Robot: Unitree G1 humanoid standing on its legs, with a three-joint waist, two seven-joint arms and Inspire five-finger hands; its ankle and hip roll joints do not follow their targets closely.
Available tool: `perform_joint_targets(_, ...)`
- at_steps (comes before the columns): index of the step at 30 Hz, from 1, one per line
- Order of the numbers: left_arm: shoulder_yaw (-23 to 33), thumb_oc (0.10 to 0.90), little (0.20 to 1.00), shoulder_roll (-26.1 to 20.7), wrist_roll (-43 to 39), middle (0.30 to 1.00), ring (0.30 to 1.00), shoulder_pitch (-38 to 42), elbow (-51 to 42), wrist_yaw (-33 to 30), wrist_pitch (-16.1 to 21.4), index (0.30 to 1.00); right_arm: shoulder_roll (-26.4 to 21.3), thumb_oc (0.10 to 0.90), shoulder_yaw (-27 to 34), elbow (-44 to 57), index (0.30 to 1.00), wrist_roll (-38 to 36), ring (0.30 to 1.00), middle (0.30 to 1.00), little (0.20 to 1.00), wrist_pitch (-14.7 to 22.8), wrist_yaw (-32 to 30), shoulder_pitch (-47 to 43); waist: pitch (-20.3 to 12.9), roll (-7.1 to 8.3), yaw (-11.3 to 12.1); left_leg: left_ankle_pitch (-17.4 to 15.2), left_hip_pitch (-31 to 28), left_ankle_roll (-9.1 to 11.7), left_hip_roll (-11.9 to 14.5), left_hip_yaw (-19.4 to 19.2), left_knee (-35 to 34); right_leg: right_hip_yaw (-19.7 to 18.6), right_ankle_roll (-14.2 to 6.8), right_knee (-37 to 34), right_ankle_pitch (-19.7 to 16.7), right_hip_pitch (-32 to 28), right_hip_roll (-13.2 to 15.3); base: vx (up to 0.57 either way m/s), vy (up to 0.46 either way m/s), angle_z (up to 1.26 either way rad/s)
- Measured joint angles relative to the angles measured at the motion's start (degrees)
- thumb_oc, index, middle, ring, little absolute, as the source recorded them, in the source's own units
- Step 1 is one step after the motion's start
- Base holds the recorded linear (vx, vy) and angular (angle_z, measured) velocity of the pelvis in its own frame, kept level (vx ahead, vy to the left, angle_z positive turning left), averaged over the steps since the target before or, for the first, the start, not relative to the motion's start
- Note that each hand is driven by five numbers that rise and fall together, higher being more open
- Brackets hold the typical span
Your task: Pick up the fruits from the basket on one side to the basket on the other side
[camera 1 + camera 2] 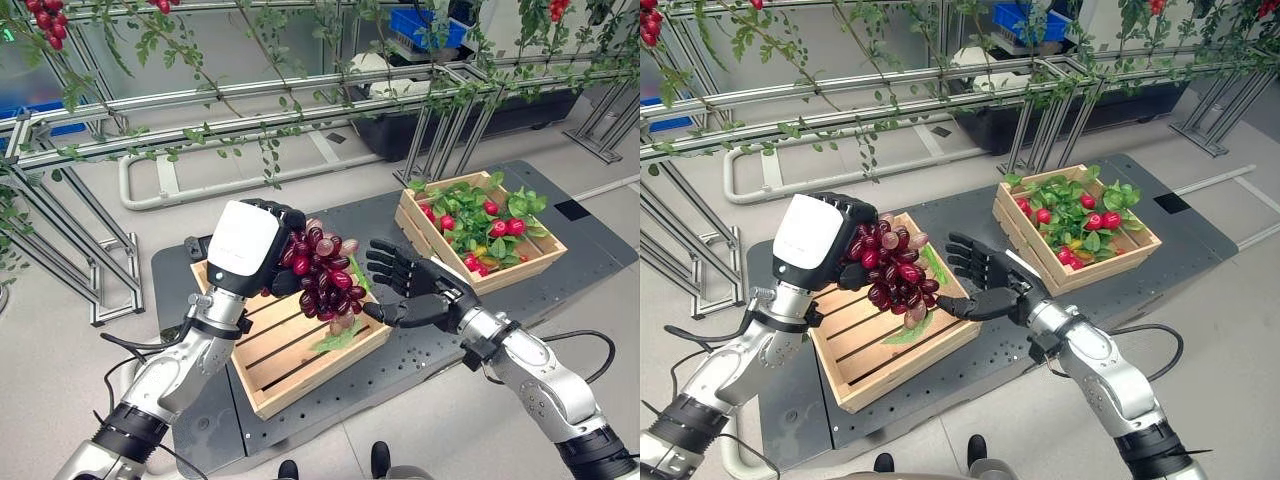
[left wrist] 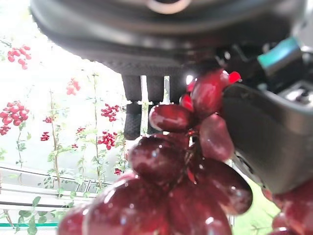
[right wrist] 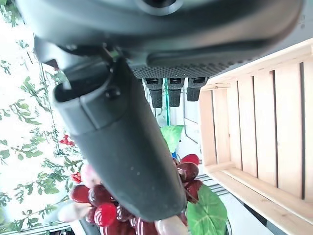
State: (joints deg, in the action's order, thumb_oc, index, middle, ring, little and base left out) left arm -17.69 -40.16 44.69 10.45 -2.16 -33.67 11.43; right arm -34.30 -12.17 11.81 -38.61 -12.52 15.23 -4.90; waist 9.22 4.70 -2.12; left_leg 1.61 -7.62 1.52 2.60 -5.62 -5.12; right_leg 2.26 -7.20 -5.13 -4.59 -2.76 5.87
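A bunch of dark red grapes [image 1: 325,277] with a green leaf hangs above the near wooden basket [image 1: 300,355], held up by my left hand [image 1: 262,250], whose fingers curl round its top. The grapes [image 2: 186,161] sit against the palm in the left wrist view. My right hand [image 1: 410,285] is open just to the right of the bunch, fingers spread toward it, not touching. The right wrist view shows the grapes [image 3: 137,200] past the thumb [image 3: 122,142]. A second wooden basket [image 1: 480,228] at the right holds red fruits and green leaves.
Both baskets stand on a dark grey platform [image 1: 400,370] on the floor. Behind it run metal frames [image 1: 250,110] draped with leafy vines and red berry clusters. A blue crate [image 1: 425,25] sits further back.
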Motion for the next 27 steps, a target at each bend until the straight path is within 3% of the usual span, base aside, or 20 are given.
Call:
perform_joint_targets(11, -2.42, 0.400, 0.300, 2.08, -0.61, 0.300, 0.300, 0.24, -3.78, 4.74, 1.45, 0.300, 0.78, 0.800, -2.24, -0.01, 0.900, 0.06, 0.900, 0.900, 0.900, -0.97, -0.76, -0.02, 0.00, -0.02, -0.17, 0.00, -0.43, 0.00, 0.01, -0.06, -0.01, -0.05, 0.00, -0.01, 0.00, -0.37, -0.02, 0.00, 0.000, 0.00)
perform_joint_targets(27, -3.43, 0.400, 0.300, 2.20, -2.55, 0.300, 0.300, 0.24, -4.30, 5.50, 2.62, 0.300, 1.46, 0.800, -5.00, -0.09, 0.900, -2.52, 0.900, 0.900, 0.900, -1.60, -1.19, 0.07, -0.01, -0.02, -0.01, -0.01, -0.34, 0.00, 0.00, -0.02, -0.01, -0.02, 0.00, -0.01, 0.00, -0.33, -0.01, 0.00, 0.000, 0.00)
